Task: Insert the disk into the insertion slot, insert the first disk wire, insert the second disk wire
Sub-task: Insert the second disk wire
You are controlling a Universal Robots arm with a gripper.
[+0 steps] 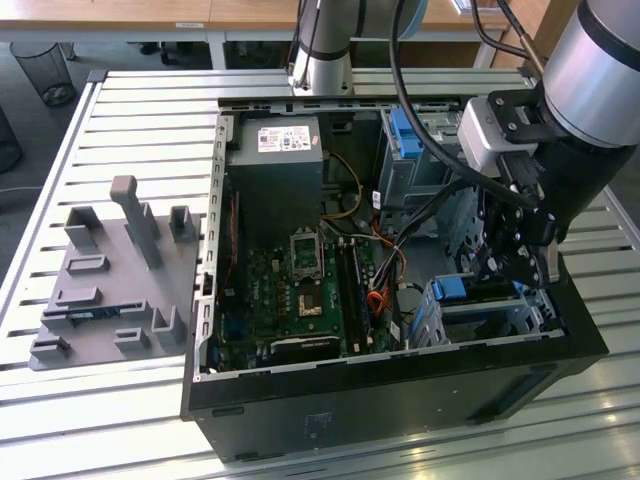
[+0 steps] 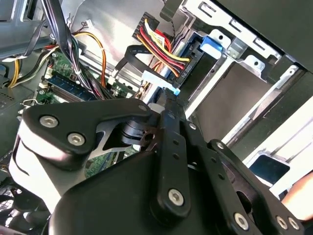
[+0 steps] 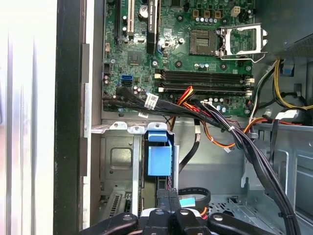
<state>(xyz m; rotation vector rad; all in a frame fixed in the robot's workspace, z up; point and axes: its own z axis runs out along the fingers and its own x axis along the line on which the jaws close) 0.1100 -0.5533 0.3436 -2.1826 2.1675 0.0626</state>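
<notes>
Item: pincer, lower right of the exterior view, inside my open computer case; fingers together on a small light-blue connector. Disk's blue carrier sits in the insertion slot.

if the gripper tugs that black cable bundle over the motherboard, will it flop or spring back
Probably floppy: the black cable bundle sags in loose curves. It may spring back a little, since many thin wires run bunched together. Likely light, but it looks anchored somewhere, so it could resist a long pull.
</notes>
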